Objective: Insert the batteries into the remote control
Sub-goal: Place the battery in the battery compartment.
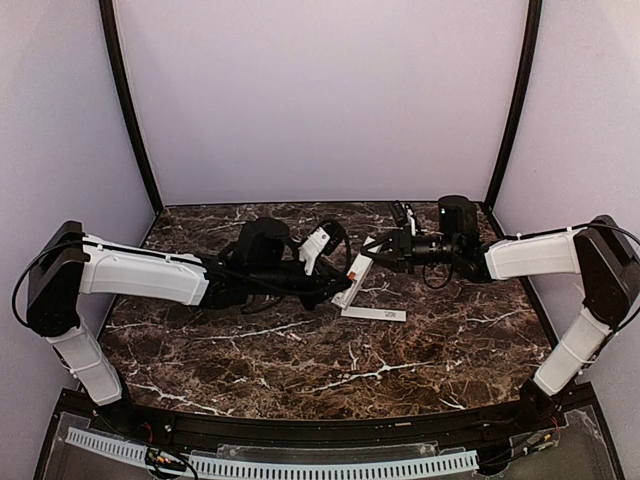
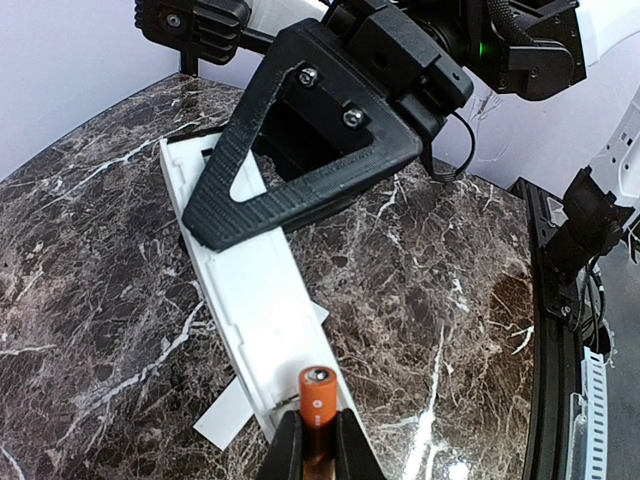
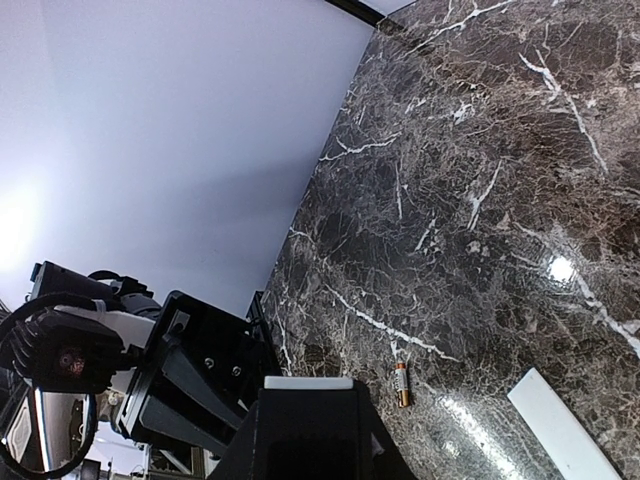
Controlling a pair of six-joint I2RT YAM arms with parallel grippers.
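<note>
My left gripper (image 2: 316,435) is shut on an orange-red battery (image 2: 317,398), its tip at the near end of the white remote control (image 2: 250,290). The remote is tilted, back side up. My right gripper (image 2: 300,150) is shut on its far end. In the right wrist view only the remote's white end face (image 3: 308,382) shows between my right gripper's (image 3: 308,400) fingers. A second battery (image 3: 402,384) lies loose on the marble. In the top view the left gripper (image 1: 335,290) and right gripper (image 1: 373,250) meet at the remote (image 1: 353,278) mid-table.
The flat white cover strip (image 1: 375,314) lies on the dark marble table (image 1: 420,350) just under and in front of the remote; it also shows in the left wrist view (image 2: 222,418) and the right wrist view (image 3: 560,425). Pale walls enclose the table.
</note>
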